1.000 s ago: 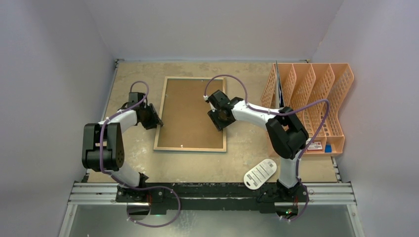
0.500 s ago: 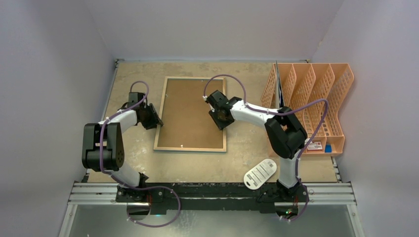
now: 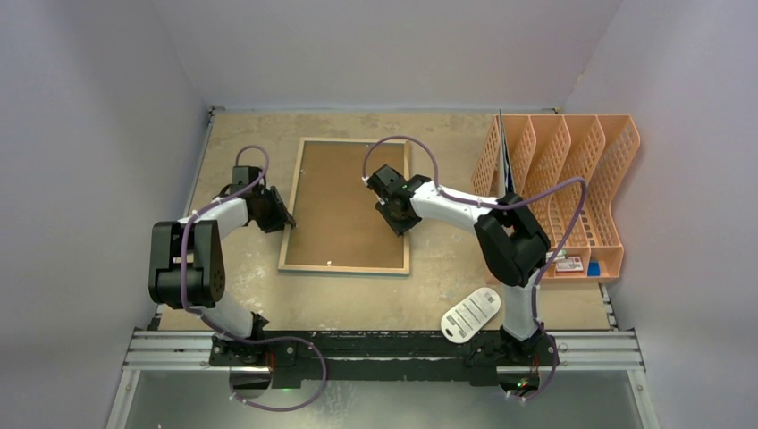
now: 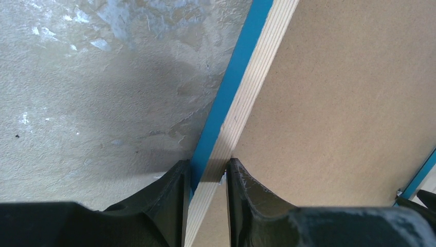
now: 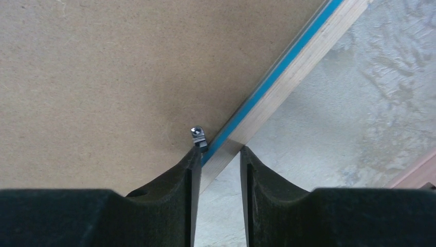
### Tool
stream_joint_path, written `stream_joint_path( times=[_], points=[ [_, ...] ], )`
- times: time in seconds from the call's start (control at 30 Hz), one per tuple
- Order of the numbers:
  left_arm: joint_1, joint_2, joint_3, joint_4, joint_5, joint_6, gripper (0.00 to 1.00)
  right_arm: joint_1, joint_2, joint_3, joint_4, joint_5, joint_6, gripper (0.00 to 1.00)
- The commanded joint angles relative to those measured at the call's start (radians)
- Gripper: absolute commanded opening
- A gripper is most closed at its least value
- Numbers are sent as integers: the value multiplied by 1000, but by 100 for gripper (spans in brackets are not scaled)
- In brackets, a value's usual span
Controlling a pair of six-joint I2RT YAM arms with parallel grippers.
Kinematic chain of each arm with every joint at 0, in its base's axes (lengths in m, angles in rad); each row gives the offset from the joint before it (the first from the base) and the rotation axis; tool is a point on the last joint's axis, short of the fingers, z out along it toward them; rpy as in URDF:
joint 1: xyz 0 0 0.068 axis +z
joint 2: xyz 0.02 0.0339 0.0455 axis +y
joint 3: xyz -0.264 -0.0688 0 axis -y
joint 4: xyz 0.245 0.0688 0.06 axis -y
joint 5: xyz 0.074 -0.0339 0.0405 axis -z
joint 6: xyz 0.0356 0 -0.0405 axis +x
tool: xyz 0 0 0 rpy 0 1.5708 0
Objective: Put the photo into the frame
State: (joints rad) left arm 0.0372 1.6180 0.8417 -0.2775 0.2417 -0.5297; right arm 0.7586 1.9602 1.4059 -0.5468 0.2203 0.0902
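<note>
1. Overhead view: the frame (image 3: pixel 344 269) lies face down in the middle of the table (image 3: pixel 429 286), with the brown backing board (image 3: pixel 344 201) sitting inside it. The left pincer (image 3: pixel 284 217) is at the frame's left rail and the right pincer (image 3: pixel 400 222) at its right rail. One arm on each side likely steadies or lifts the frame evenly. I cannot pick out the photo for certain. A thin dark sheet (image 3: pixel 503 152) stands on edge in the nearest slot of the orange rack (image 3: pixel 572 179), well apart from both pincers, and it may be the photo.

2. Left wrist view: the left pincer (image 4: pixel 205 170) is partly closed and straddles the frame (image 4: pixel 254 77). One finger is against the blue outer side and the other is at the inner edge beside the backing board (image 4: pixel 334 103). It looks clamped on the rail.

3. Right wrist view: the right pincer (image 5: pixel 218 154) is narrowed around the frame (image 5: pixel 298 67), its fingers meeting both sides of the rail. Its inner finger touches a small metal clip (image 5: pixel 196 133) on the backing board (image 5: pixel 103 77). That clip probably has to turn before the board can come out.
</note>
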Motion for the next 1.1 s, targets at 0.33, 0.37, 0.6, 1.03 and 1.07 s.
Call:
stream_joint_path(
  times=[0.33, 0.37, 0.6, 1.03, 1.07],
  points=[
    [-39, 67, -8, -22, 126, -14, 31, 65, -10, 47, 161, -86, 47, 0],
    [-39, 63, -2, -29, 123, -10, 32, 65, -15, 43, 145, -110, 66, 2],
    [-37, 34, 24, -65, 63, -4, 41, 56, -68, 2, 128, -45, 126, 38],
    [-37, 0, 35, -87, 40, 12, 56, -103, -166, -77, 114, 103, 300, 61],
    [-37, -3, 34, -83, 48, 14, 56, -119, -166, -87, 112, 97, 310, 65]
  ],
)
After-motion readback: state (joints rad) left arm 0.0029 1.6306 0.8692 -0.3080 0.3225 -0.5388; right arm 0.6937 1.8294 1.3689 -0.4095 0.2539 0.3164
